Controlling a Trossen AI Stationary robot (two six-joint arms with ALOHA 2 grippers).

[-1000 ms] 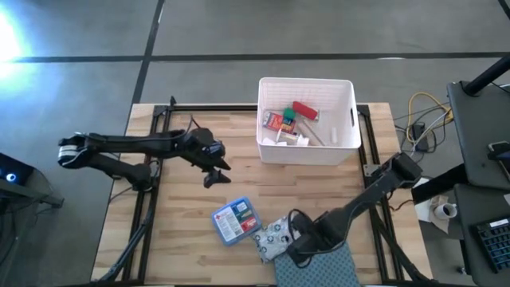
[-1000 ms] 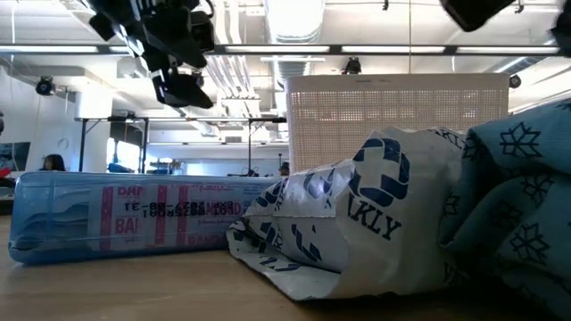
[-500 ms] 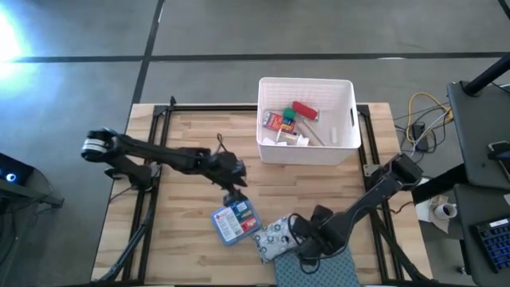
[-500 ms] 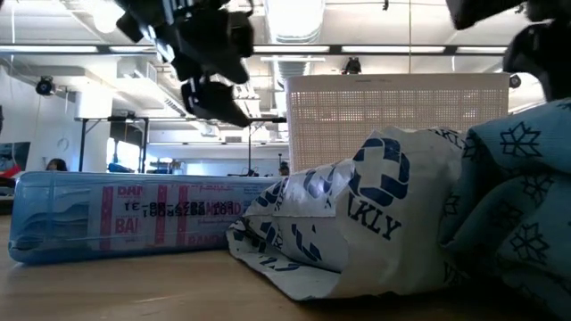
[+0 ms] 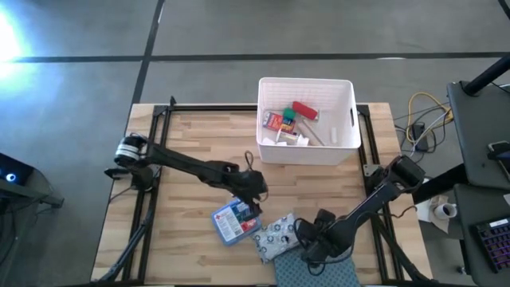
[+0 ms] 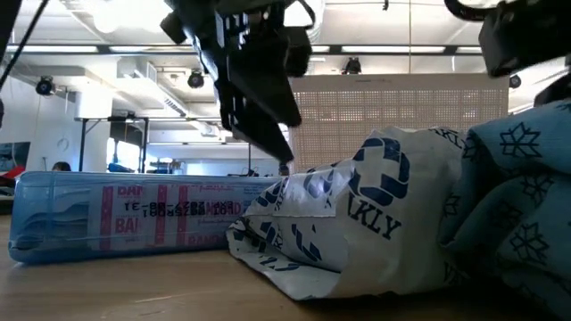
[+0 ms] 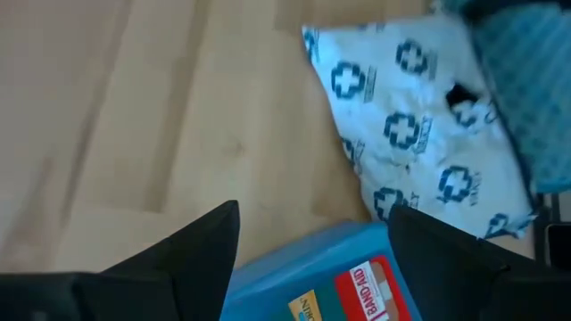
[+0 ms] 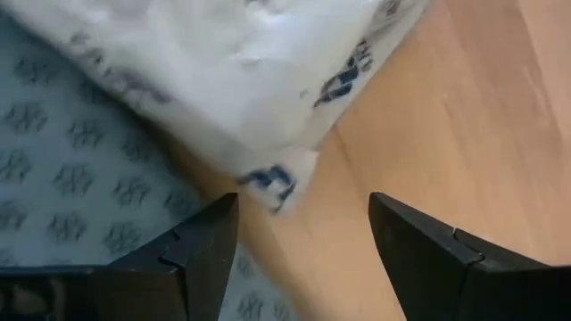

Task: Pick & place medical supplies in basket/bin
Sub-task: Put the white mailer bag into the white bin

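Supplies still on the table sit low in the middle of the high view, so you start there. The white patterned pouch (image 5: 276,237) lies against the blue-grey dotted cloth (image 5: 319,269) at the bottom edge. It looks soft, thin and crinkly, and probably very light. Pinch it at a free edge or corner, because a flat grab from above may just slide off or catch the cloth too. The right gripper (image 5: 312,245) sits low at that corner, its fingers (image 8: 192,250) spread apart with nothing between them.

Just left of the pouch you see the blue-and-red flat packet (image 5: 235,220). It looks like a stiff, smooth plastic box, light too. Take it across its short sides, where the edges are firm; its top may be slippery. The left gripper (image 5: 253,191) hovers at the packet's upper right edge, fingers (image 7: 192,245) wide, holding nothing.

Farther up, in the upper middle of the frame, the white bin (image 5: 345,147) already holds red, orange and green things (image 5: 291,118). It has plenty of room left.
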